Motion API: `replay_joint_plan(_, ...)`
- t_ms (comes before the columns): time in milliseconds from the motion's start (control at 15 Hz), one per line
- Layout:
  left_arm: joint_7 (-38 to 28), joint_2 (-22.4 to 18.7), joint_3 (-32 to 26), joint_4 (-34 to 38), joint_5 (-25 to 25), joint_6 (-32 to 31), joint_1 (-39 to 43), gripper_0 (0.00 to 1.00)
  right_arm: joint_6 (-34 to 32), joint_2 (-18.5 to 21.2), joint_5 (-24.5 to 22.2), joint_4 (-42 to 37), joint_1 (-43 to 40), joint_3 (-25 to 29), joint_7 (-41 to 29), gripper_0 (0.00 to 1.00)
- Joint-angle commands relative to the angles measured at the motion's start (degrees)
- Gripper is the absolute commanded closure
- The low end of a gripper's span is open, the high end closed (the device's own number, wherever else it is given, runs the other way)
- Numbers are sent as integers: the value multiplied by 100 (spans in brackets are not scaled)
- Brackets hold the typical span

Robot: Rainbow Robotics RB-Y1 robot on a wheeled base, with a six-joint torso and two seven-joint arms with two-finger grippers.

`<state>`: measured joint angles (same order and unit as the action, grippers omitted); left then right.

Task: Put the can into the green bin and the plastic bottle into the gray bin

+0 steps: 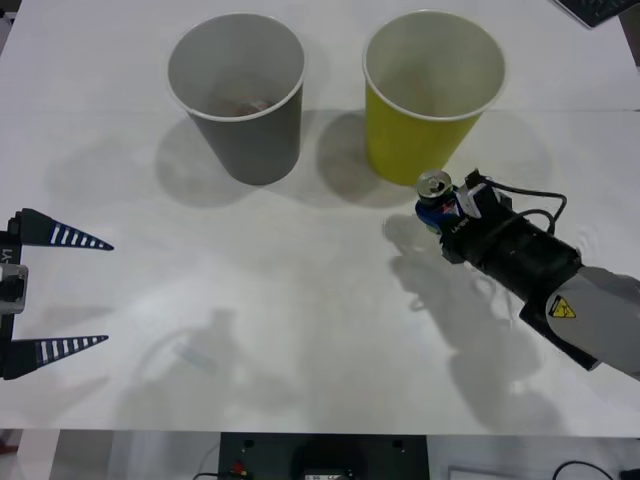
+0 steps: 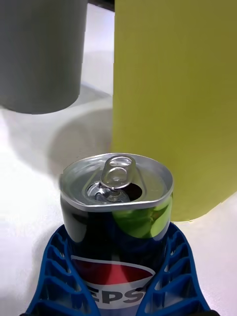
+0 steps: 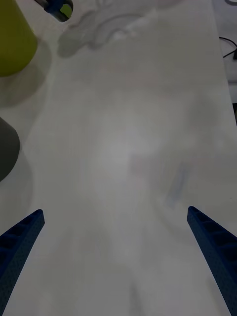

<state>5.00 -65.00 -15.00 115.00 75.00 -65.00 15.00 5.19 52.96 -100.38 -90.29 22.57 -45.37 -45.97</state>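
My right gripper (image 1: 435,212) is shut on the can (image 1: 436,195), a small dark can with a silver top and a blue, red and white label. The can stands upright in the blue fingers (image 2: 54,276), close to the near side of the green bin (image 1: 420,130), below its rim. In the right wrist view the can (image 2: 118,217) sits just before the green bin (image 2: 177,98), with the gray bin (image 2: 39,54) beyond. The gray bin (image 1: 250,140) stands left of the green one. The plastic bottle is out of view. My left gripper (image 1: 105,292) waits open at the table's left edge.
The white table (image 1: 300,300) stretches bare between the two arms. Something small and pale lies at the bottom of the gray bin; I cannot tell what it is. The left wrist view shows both bins' edges, green (image 3: 12,39) and gray (image 3: 6,148).
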Motion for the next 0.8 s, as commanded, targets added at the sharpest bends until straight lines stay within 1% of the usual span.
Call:
replay_joint_plan(67,0,0,0,0,0,0,0,0,-1310,56,-61,-384,-271,872,-26,100)
replay_joint_plan(333,0,0,0,0,0,0,0,0,-2443,127,106,-744,-526,1645,-131,100)
replay_joint_plan(667,0,0,0,0,0,0,0,0,-4438,285,106,-1298,-860,2920,-395,100)
replay_joint_plan(733,0,0,0,0,0,0,0,0,-4781,285,18,-1412,-895,3148,-588,100)
replay_joint_plan(800,0,0,0,0,0,0,0,0,-5142,285,-210,-1605,-939,3377,-878,100)
